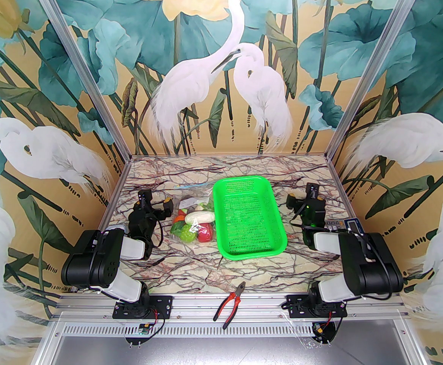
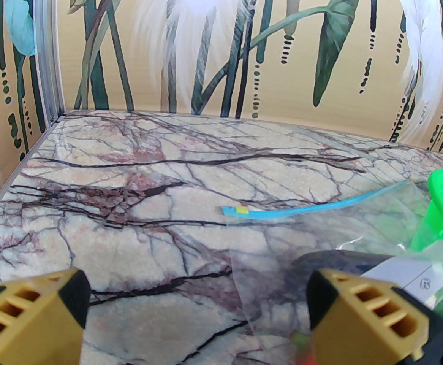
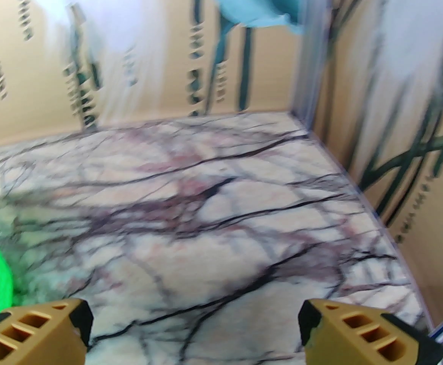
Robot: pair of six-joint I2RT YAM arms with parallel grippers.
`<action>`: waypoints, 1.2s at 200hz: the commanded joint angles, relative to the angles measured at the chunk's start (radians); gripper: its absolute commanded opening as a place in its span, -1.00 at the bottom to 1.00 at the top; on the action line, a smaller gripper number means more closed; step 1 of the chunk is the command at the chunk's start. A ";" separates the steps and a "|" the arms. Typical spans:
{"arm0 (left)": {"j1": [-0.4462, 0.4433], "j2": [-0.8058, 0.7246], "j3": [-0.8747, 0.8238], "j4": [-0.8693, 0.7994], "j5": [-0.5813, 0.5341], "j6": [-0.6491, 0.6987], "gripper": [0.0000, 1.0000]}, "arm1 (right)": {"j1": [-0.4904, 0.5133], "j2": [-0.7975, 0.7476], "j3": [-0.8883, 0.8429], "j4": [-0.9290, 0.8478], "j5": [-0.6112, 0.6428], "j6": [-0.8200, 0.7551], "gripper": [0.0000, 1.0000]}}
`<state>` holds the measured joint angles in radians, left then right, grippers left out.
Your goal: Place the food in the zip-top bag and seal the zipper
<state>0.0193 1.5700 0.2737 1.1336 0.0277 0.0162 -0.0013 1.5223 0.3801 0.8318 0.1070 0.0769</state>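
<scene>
The zip-top bag (image 1: 193, 219) lies on the table (image 1: 206, 272) just left of the green basket (image 1: 252, 254), with the food (image 1: 191, 228) already inside. It is thin, crinkly film and likely light, floppy and slippery. The stiffer blue zipper (image 2: 312, 207) at its far edge looks the best hold. The left gripper (image 2: 196, 299) and right gripper (image 3: 195, 318) are both spread wide and empty. The mark on the white label (image 2: 407, 276) is too small to read.

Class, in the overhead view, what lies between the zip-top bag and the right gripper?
The green mesh basket lies between the zip-top bag and the right gripper, close beside the bag; the top view shows it.
</scene>
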 commanded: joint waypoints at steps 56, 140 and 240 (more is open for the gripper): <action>-0.005 -0.009 0.072 -0.122 -0.071 -0.018 0.99 | -0.009 0.025 0.003 0.059 0.022 0.009 0.98; -0.005 -0.010 0.105 -0.185 -0.076 -0.017 0.99 | -0.021 0.026 0.001 0.061 0.012 0.019 0.98; -0.005 -0.011 0.107 -0.190 -0.064 -0.015 0.99 | -0.020 0.025 -0.002 0.066 0.013 0.018 0.98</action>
<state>0.0193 1.5700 0.3702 0.9653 -0.0319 0.0120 -0.0216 1.5391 0.3676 0.8867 0.1081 0.0853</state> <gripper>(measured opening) 0.996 0.992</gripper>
